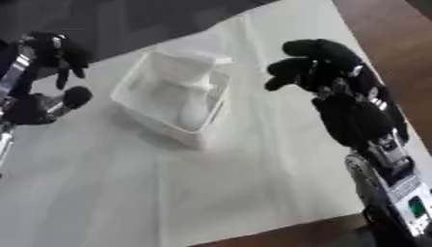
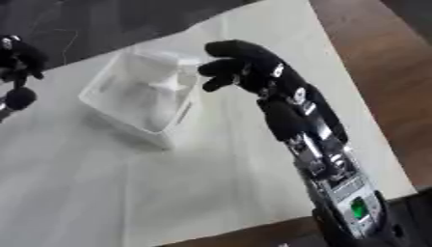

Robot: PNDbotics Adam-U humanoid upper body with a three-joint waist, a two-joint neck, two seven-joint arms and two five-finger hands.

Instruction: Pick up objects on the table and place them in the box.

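A white box [image 1: 139,114] stands on the white tablecloth, left of the middle. White objects [image 1: 191,89] lie piled inside it; I cannot make out what they are. My right hand [image 1: 314,65] hovers just right of the box, its fingers loosely curled, with nothing in them. My left hand [image 1: 52,55] shows at the left edge, apart from the box, with fingers curled and nothing held.
The white cloth [image 1: 211,188] covers most of the table. Brown wooden tabletop [image 1: 392,43] shows at the right and along the bottom edge. Dark floor [image 1: 127,19] lies beyond the cloth's far edge.
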